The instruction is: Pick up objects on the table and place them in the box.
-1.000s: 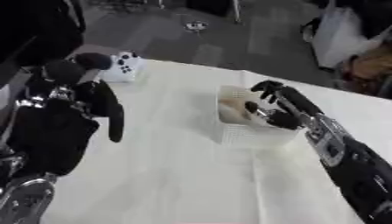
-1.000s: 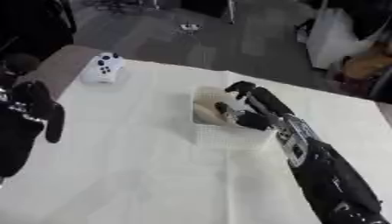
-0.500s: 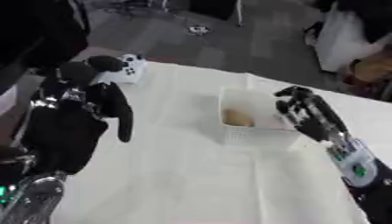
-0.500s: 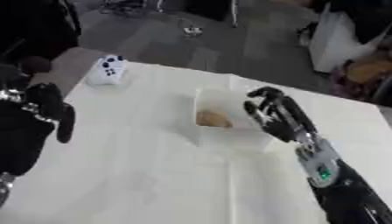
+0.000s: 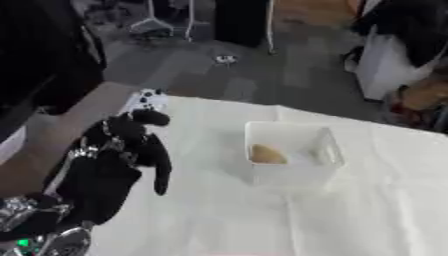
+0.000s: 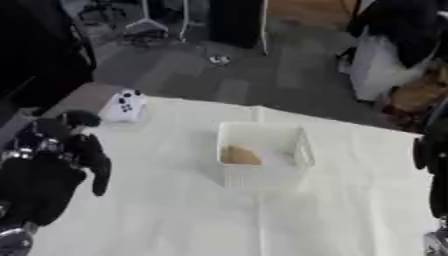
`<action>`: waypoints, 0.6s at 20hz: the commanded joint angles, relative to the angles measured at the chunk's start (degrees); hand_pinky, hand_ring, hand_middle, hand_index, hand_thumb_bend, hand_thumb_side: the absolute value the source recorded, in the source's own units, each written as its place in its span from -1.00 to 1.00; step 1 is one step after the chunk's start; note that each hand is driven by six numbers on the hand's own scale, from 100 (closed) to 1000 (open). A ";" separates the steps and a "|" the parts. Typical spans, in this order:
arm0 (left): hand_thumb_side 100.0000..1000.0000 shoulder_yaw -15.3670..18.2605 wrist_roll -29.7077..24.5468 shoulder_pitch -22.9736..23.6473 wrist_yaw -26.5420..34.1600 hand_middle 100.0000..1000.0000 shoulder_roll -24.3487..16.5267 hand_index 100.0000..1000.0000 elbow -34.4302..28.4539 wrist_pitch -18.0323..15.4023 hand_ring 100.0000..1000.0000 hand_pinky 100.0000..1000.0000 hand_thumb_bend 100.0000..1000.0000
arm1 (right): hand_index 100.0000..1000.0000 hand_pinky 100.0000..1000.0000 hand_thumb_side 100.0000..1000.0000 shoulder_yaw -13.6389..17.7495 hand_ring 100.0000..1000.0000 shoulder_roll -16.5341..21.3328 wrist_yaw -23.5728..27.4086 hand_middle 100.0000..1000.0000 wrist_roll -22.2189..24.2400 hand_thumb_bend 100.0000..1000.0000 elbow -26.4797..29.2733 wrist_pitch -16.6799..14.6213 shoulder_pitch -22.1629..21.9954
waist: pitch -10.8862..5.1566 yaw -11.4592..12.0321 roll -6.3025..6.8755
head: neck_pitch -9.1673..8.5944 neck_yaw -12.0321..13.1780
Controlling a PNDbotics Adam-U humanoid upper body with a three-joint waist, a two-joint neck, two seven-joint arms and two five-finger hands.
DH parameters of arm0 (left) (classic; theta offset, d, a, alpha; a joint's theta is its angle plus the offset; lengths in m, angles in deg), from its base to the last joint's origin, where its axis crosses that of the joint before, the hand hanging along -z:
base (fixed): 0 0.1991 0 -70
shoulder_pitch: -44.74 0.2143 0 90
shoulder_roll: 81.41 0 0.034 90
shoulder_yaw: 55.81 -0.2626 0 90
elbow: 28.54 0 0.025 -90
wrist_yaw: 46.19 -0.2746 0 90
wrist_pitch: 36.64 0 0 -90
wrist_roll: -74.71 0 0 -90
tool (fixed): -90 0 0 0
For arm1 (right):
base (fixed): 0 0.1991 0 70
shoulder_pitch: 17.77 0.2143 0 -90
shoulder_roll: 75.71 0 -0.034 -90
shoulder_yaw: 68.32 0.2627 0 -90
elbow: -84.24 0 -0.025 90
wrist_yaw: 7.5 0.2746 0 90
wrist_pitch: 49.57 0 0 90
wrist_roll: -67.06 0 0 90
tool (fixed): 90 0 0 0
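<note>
A clear white box (image 5: 293, 159) stands on the white table, right of the middle, with a tan rounded object (image 5: 268, 154) lying inside it. A white game controller (image 6: 126, 105) with dark buttons lies at the table's far left edge. My left hand (image 5: 122, 158) hangs over the left side of the table, below the controller and apart from it, fingers relaxed and pointing forward, holding nothing. Of my right hand (image 6: 431, 165) only a dark part shows at the right edge, away from the box.
The white tablecloth (image 5: 262, 220) covers the table, whose far edge runs askew across the view. Beyond it lies grey floor with chair legs, a white bag (image 5: 385, 55) and dark furniture at the back right.
My right hand has drawn back from over the box to the right edge, leaving the tan object inside. The camera has shifted, so the box sits lower in view.
</note>
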 commanded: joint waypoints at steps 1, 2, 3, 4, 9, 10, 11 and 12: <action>0.63 0.02 -0.45 0.83 -1.65 0.46 -1.71 0.40 -1.04 -0.56 0.00 -0.52 0.12 | -0.26 -1.00 1.00 1.59 -0.94 -1.55 -2.58 -0.56 -4.84 -1.00 5.25 -4.05 1.01 | -0.99 -0.49 0.52 | -2.61 -1.21; 0.64 0.01 -0.46 1.18 -1.96 0.46 -1.76 0.40 -1.04 -0.76 0.00 -0.52 0.11 | -0.27 -1.00 1.00 1.49 -0.91 -2.02 -3.18 -0.57 -5.86 -1.00 5.42 -6.13 1.36 | -1.04 -0.77 0.62 | -3.45 -1.31; 0.64 -0.02 -0.45 1.47 -2.25 0.46 -1.81 0.40 -1.04 -0.91 0.00 -0.52 0.11 | -0.28 -1.00 1.00 1.19 -0.90 -2.39 -3.52 -0.58 -6.56 -1.00 5.50 -8.04 1.60 | -1.06 -1.01 0.70 | -4.18 -1.33; 0.65 -0.06 -0.43 1.71 -2.55 0.47 -1.84 0.40 -1.04 -0.97 0.00 -0.52 0.11 | -0.28 -1.00 1.00 1.00 -0.89 -2.68 -3.81 -0.58 -7.02 -1.00 5.54 -9.70 1.75 | -1.08 -1.24 0.77 | -4.75 -1.29; 0.66 -0.30 -0.18 2.18 -3.43 0.47 -1.72 0.40 -1.04 -0.87 0.00 -0.53 0.10 | -0.27 -1.00 1.00 1.35 -0.85 -3.26 -6.13 -0.57 -8.54 -1.00 5.58 -13.30 1.78 | -1.04 -1.67 0.80 | -6.32 -1.24; 0.66 -0.31 -0.10 2.18 -3.48 0.47 -1.70 0.40 -1.04 -0.85 0.00 -0.53 0.10 | -0.27 -1.00 1.00 1.32 -0.85 -3.28 -6.56 -0.56 -8.70 -1.00 5.58 -13.41 1.68 | -1.03 -1.66 0.78 | -6.36 -1.20; 0.66 -0.32 -0.06 2.15 -3.53 0.47 -1.71 0.40 -1.04 -0.83 0.00 -0.53 0.10 | -0.25 -1.00 1.00 1.28 -0.86 -3.30 -7.09 -0.55 -8.54 -1.00 5.58 -13.06 1.54 | -1.00 -1.65 0.75 | -6.35 -1.11; 0.66 -0.33 -0.03 2.12 -3.56 0.47 -1.72 0.40 -1.04 -0.83 0.00 -0.53 0.10 | -0.25 -1.00 1.00 1.28 -0.86 -3.34 -7.54 -0.55 -8.29 -1.00 5.58 -12.56 1.48 | -1.00 -1.64 0.73 | -6.32 -1.03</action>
